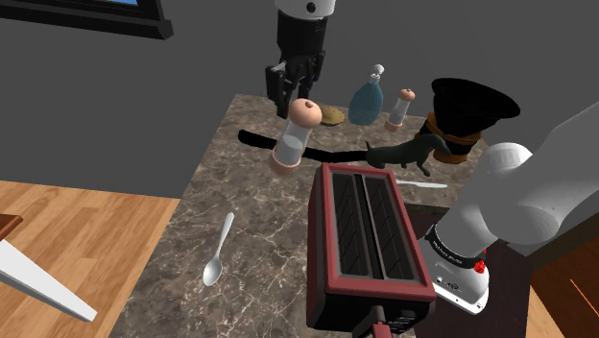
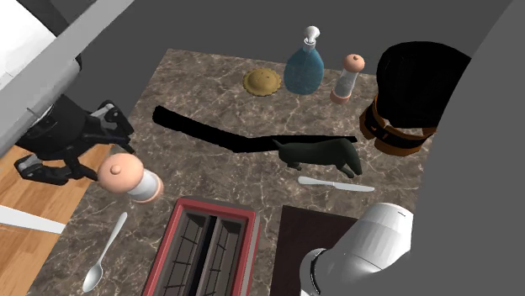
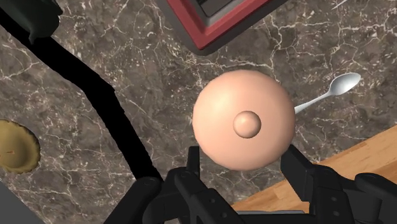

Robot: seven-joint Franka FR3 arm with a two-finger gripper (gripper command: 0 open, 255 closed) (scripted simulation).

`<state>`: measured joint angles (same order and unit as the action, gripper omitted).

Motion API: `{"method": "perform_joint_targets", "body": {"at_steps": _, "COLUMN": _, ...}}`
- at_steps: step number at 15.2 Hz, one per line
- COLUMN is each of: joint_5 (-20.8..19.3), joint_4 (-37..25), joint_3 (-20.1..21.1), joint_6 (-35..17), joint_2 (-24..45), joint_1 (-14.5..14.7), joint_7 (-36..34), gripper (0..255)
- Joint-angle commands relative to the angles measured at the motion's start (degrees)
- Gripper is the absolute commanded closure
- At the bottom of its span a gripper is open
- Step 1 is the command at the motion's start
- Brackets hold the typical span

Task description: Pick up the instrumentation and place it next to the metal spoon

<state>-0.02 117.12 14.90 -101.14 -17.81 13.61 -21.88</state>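
Black fingers point(image 3: 194, 159) of the gripper point(image 3: 242, 158) stood either side of the grinder point(image 3: 243, 121), closed partway and pressed against its peach domed cap. The wrist camera looked straight down the grinder's long axis onto the small knob at the cap's centre.

In the shoulder view the grinder point(image 1: 296, 134) hung clear of the counter, nearly upright. Its cap was uppermost and its pale body leaned down toward that view's left. It was held near the far corner of the red toaster point(image 1: 370, 240), close to the handle end of the spoon point(image 1: 219, 252), which lay flat beside the toaster.

From the stand the white arm rose at the shoulder view's right. Its hand came down from the top edge with the gripper point(image 1: 293, 84) pointing downward.

A marbled brown counter point(image 1: 259, 216) carried everything. Wooden floor point(image 1: 77, 221) lay beside it and grey walls stood behind.
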Motion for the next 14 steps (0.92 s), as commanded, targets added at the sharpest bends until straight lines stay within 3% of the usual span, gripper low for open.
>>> {"method": "perform_joint_targets", "body": {"at_steps": 1, "joint_5": 0.04, "joint_4": 1.68, "joint_3": 0.09, "joint_6": -1.63, "joint_2": -0.08, "joint_1": 0.06, "joint_7": -0.14, "gripper": 255}}
{"method": "perform_joint_targets", "body": {"at_steps": 14, "joint_5": -0.08, "joint_4": 10.80, "joint_3": 0.61, "joint_6": -11.69, "joint_2": 0.90, "joint_1": 0.21, "joint_7": -0.90, "gripper": 255}}
